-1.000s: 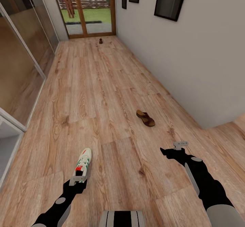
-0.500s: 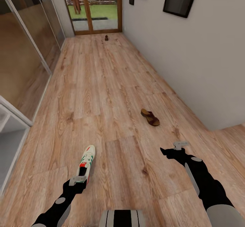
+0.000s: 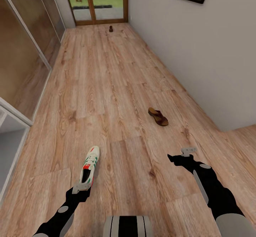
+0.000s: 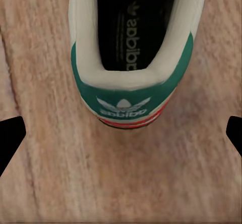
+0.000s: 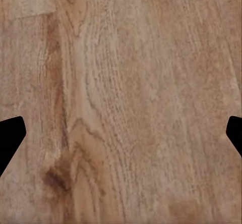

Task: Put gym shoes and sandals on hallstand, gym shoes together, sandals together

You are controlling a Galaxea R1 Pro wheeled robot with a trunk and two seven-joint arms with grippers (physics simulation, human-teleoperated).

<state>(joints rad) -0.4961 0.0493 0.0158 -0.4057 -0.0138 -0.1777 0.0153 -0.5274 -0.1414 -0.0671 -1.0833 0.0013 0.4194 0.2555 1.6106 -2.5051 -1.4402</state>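
One gym shoe [image 3: 89, 166] lies on the corridor floor [image 3: 106, 87] at 11 o'clock from the robot, heel nearest the left gripper [image 3: 81, 188], whose jaws are spread wide just behind the heel. The right gripper [image 3: 187, 151], jaws spread, hangs above bare planks. One sandal [image 3: 158, 116] lies at 1 o'clock; another sandal [image 3: 111, 28] lies far off at 12 o'clock.

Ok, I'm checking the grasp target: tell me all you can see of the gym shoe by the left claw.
The gym shoe is cream-white with green side stripes, a red tongue patch, white laces, a dark insole and a teal heel tab bearing a trefoil logo above a red band. It lies upright on the wood floor, toe pointing away from the robot. The open left claw hangs over its heel, not gripping it.
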